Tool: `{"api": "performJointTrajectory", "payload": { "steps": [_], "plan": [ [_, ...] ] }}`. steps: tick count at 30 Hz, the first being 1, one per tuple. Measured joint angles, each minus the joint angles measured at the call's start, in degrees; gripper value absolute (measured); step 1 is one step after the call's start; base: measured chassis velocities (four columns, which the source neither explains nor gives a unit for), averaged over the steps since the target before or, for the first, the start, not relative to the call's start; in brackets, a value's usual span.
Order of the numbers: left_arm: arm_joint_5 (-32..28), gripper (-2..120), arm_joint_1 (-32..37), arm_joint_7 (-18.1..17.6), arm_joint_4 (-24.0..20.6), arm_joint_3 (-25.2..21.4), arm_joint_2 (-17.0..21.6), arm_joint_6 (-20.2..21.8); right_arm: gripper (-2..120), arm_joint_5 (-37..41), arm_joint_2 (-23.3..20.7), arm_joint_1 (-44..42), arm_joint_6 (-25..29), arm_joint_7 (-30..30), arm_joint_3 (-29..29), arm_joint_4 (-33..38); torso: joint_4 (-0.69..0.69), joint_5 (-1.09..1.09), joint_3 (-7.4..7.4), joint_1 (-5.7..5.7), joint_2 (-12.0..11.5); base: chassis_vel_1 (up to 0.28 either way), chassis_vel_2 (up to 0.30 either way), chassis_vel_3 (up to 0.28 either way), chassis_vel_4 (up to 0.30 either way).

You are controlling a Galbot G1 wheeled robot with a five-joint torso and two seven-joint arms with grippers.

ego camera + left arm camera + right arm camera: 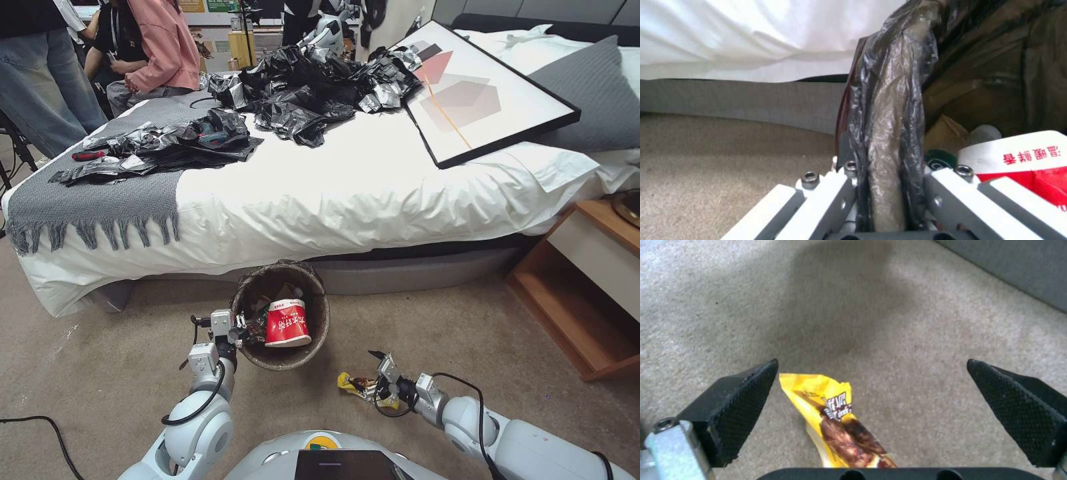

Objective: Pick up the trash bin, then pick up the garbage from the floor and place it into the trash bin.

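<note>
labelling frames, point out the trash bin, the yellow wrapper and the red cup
trash bin (319, 303), head view, right side of lined rim
yellow wrapper (835, 416), right wrist view, printed middle
red cup (287, 325), head view, red side wall

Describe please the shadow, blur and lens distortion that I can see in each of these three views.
Head view: wide-angle bending, the bed edges curve; even light. Left wrist view: soft and blurred, the liner on the trash bin rim held in the left gripper is smeared. Right wrist view: a broad dark shadow on the carpet beyond the open right gripper and the yellow wrapper.
</note>
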Motion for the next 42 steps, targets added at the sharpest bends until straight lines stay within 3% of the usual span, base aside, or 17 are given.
{"api": "performJointTrajectory", "payload": {
  "steps": [42],
  "plan": [
    [-0.30, 0, -0.62, -0.08, -0.20, -0.13, -0.21, 0.04, 100, -1.83, 9.86, 2.35, 0.89, -0.32, -3.64, -11.97, 0.00, 0.00, 0.00, 0.00, 0.00, 0.000, 0.000, 0.000, 0.000]
  ]
}}
